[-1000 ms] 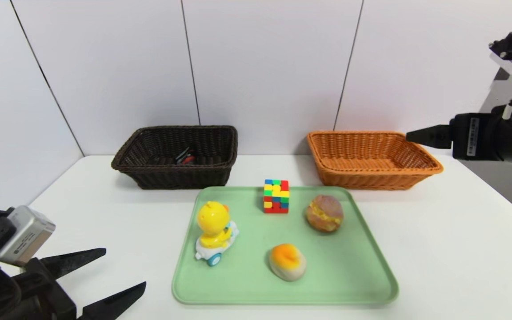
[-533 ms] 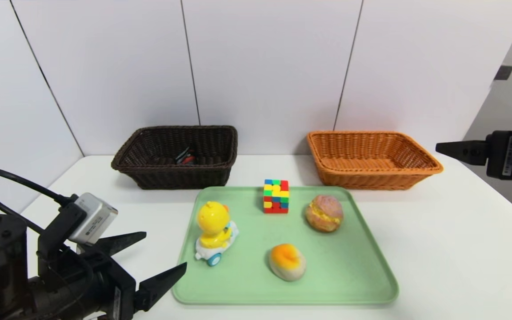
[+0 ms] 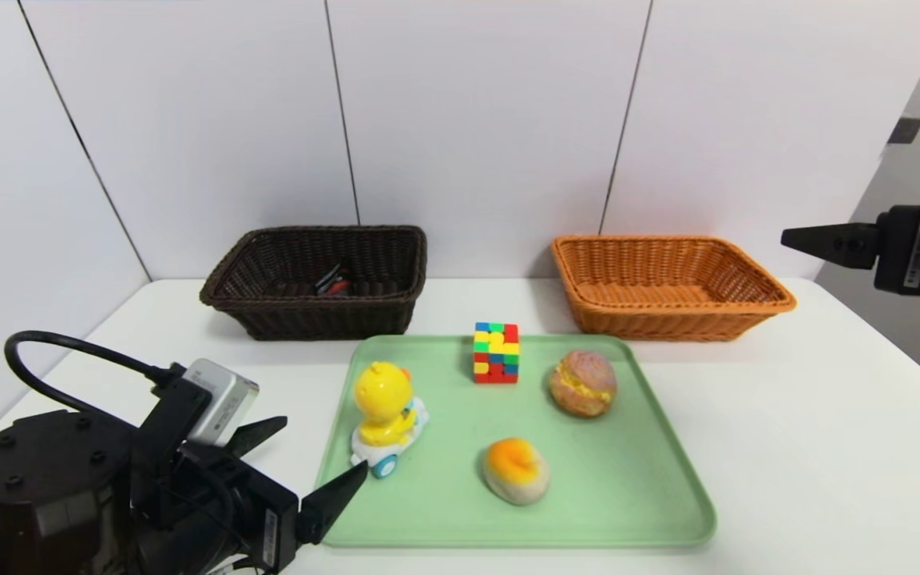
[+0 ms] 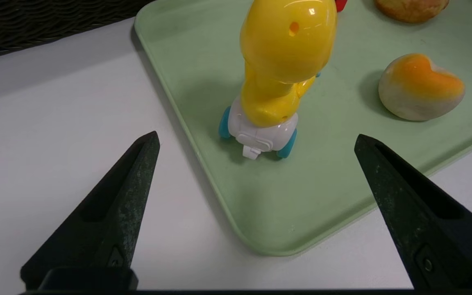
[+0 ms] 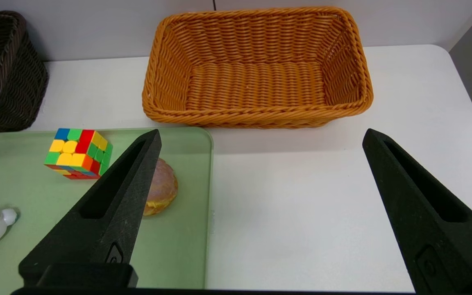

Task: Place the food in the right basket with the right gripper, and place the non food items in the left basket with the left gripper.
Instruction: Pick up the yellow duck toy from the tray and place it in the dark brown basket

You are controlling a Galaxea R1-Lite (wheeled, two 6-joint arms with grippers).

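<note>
A shallow green tray [image 3: 612, 495] with rounded corners and a low raised rim lies flat on a smooth white table [image 3: 787, 447], whose surface extends past the tray on its left, right and far sides. Beyond the tray, a pale wall [image 3: 484, 120] stands upright along the table's far edge, crossed by thin dark seams. To the tray's far right, past the table, a grey surface [image 3: 915, 192] adjoins the wall, with a small dark fitting [image 3: 905, 130] mounted high above tray level.
</note>
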